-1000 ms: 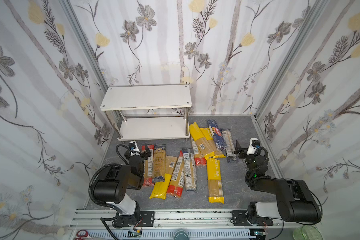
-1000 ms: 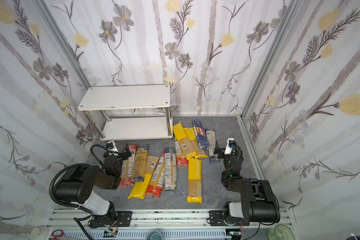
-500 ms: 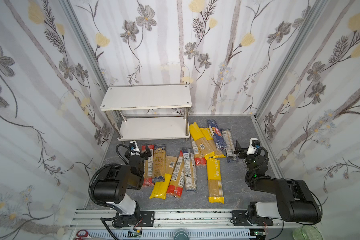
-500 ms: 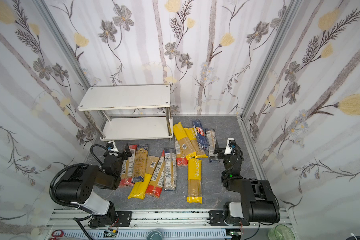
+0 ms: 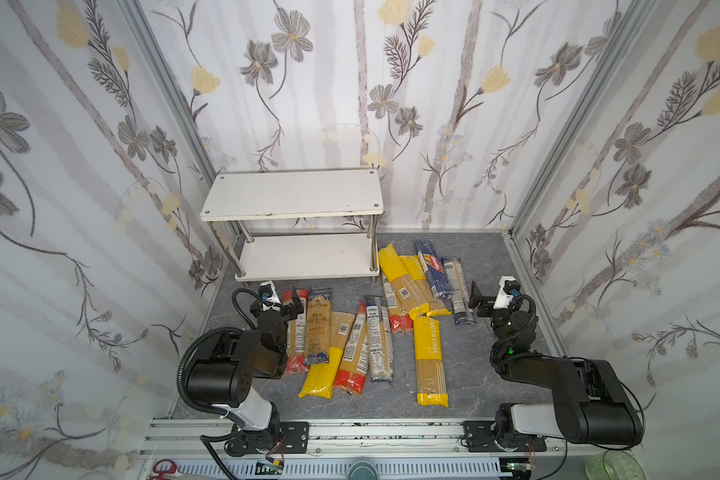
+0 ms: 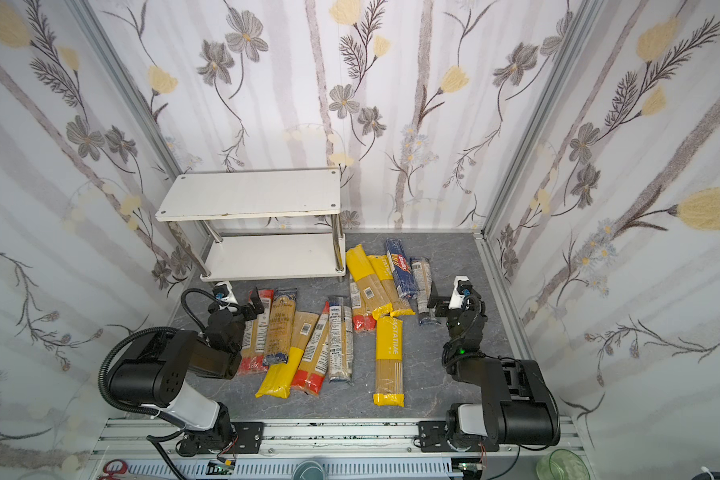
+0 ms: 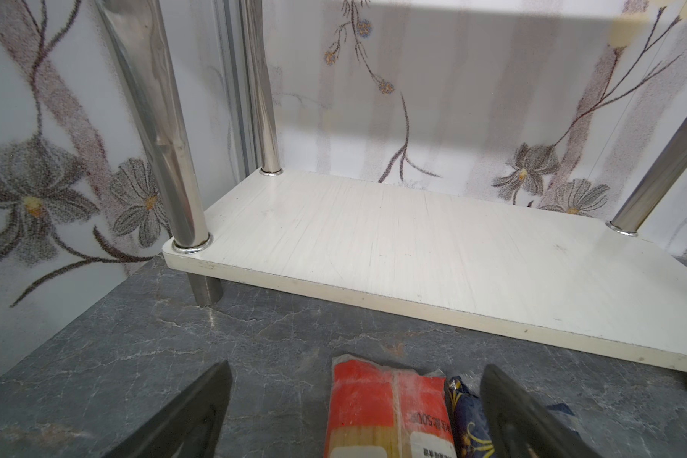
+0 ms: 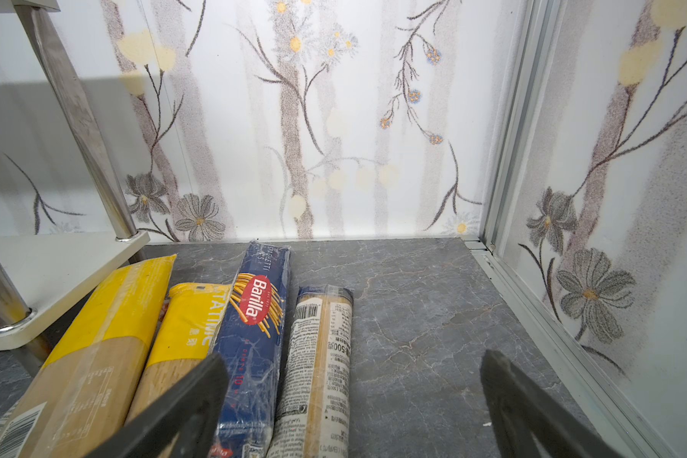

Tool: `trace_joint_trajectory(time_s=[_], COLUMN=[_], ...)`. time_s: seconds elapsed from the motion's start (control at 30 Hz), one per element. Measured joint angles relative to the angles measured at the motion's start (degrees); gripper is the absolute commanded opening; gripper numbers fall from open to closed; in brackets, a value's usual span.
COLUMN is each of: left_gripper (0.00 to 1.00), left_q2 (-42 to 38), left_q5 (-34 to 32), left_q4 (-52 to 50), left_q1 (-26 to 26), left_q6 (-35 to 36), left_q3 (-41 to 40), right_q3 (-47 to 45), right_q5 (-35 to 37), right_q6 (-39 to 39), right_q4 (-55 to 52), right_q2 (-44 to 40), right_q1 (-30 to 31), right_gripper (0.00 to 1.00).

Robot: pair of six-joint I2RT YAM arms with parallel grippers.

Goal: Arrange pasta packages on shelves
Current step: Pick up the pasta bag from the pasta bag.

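Pasta packages (image 5: 431, 353) lie on the bench (image 5: 479, 374); both hands are wide.
The packets are spread flat in front of and beside the white shelves (image 5: 292, 193). The left hand (image 7: 355, 370) hangs over a red-ended packet (image 7: 385, 408), and the right hand (image 8: 354, 357) over a dark-ended packet (image 8: 320, 357); neither holds anything.

Pasta pkts (image 5: 431, 357) x11; shelf rack (image 5: 292, 193) x1, 2 tiers.
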Motion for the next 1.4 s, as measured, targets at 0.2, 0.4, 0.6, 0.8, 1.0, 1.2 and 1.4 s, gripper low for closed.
trace_joint_trajectory(time_s=[0.2,0.4,0.6,0.8,1.0,1.2,1.4], left_gripper=[1.0,1.0,1.0,1.0,1.0,1.0,1.0], left_q2=[-0.1,-2.6,-8.7,-21.2,-32.4,-37.4,-39.2], left_q5=[-0.2,-2.2,-6.8,-10.1,-10.0,-11.8,-13.0], left_q4=[0.0,0.0,-1.2,-13.2,-34.5,-53.9,-67.4], left_q1=[-0.3,-1.4,-6.2,-8.3,-11.3,-19.3,-28.7], left_q6=[0.0,0.5,3.8,4.1,-2.5,-12.1,-23.4], left_q3=[0.0,-0.4,-1.5,2.9,7.9,11.3,11.3], right_q3=[0.0,1.9,13.3,24.1,22.8,24.0,29.4], right_q5=[4.1,10.1,18.8,23.9,22.4,16.7,12.0], right_q6=[-0.1,0.9,3.2,9.8,12.9,15.1,16.7], right_q4=[-0.5,-4.2,-23.8,-48.3,-61.9,-71.2,-79.8], right_q2=[-0.8,-3.8,-8.1,-10.5,-18.5,-23.9,-25.1], right_q1=[1.5,1.9,4.0,6.8,9.3,10.6,12.3], right_gripper=[1.0,1.0,1.0,1.0,1.0,0.99,1.0])
